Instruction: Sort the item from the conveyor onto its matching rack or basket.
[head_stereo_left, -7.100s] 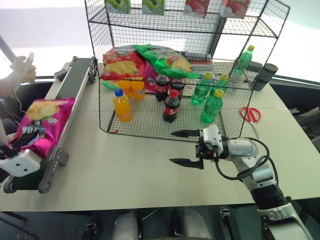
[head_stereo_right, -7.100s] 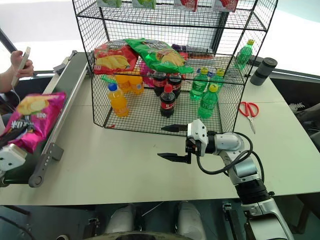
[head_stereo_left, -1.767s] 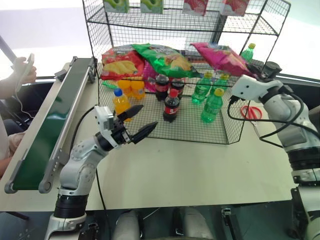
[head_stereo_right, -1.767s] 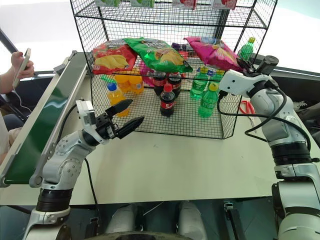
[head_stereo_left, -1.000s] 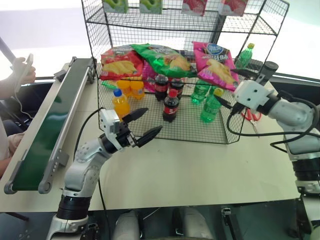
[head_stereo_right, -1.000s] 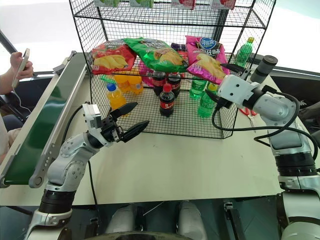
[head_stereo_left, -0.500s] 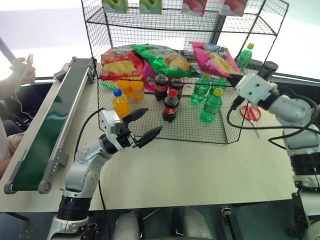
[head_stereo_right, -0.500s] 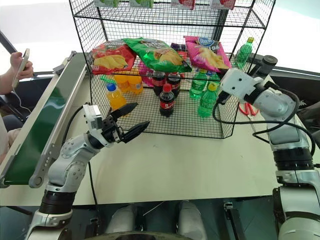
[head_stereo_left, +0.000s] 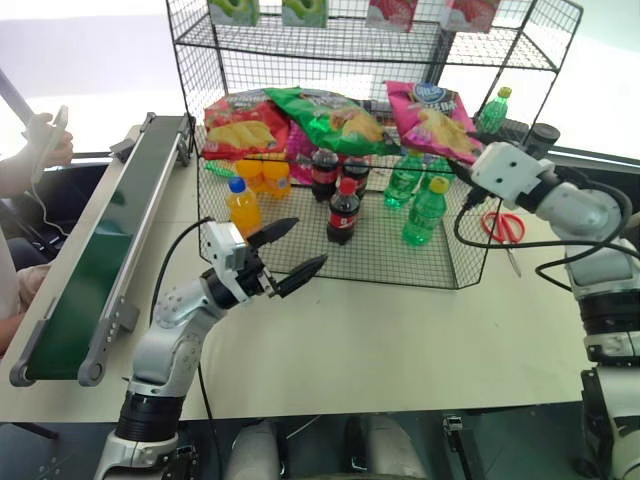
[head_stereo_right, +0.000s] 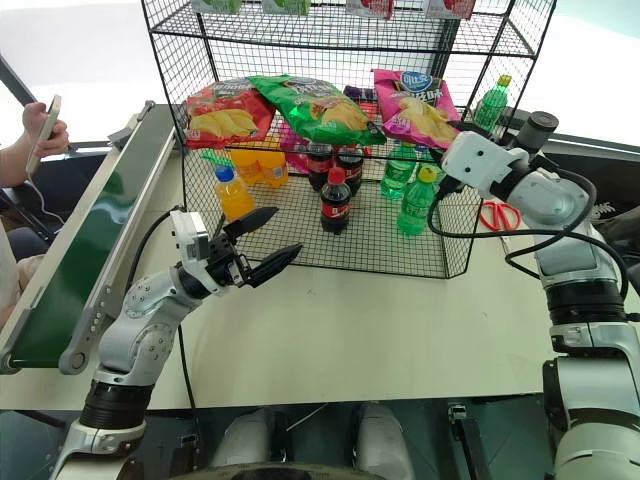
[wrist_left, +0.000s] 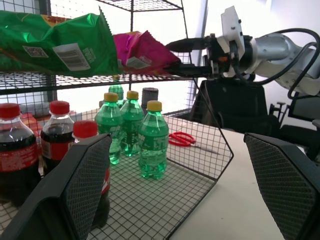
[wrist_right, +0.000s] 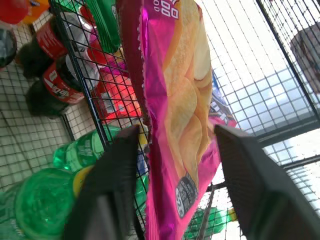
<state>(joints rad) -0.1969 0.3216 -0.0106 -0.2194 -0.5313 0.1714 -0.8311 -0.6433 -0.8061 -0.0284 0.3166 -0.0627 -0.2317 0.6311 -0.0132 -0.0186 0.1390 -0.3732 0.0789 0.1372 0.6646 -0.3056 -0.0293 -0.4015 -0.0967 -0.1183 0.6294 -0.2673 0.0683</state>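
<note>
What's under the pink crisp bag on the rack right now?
Directly under the pink crisp bag is the rack's middle wire shelf; below that stand green bottles on the bottom tier. The bag's lower edge sits between the right hand's fingers. What lies behind the bag is covered.

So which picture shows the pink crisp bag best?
The right wrist view: the pink crisp bag hangs close up between the right gripper's fingers. The eye views show it small on the rack's middle shelf; the left wrist view shows just its crumpled end.

head eyes overlook rack (head_stereo_left: 330, 150); wrists close, perhaps.
</note>
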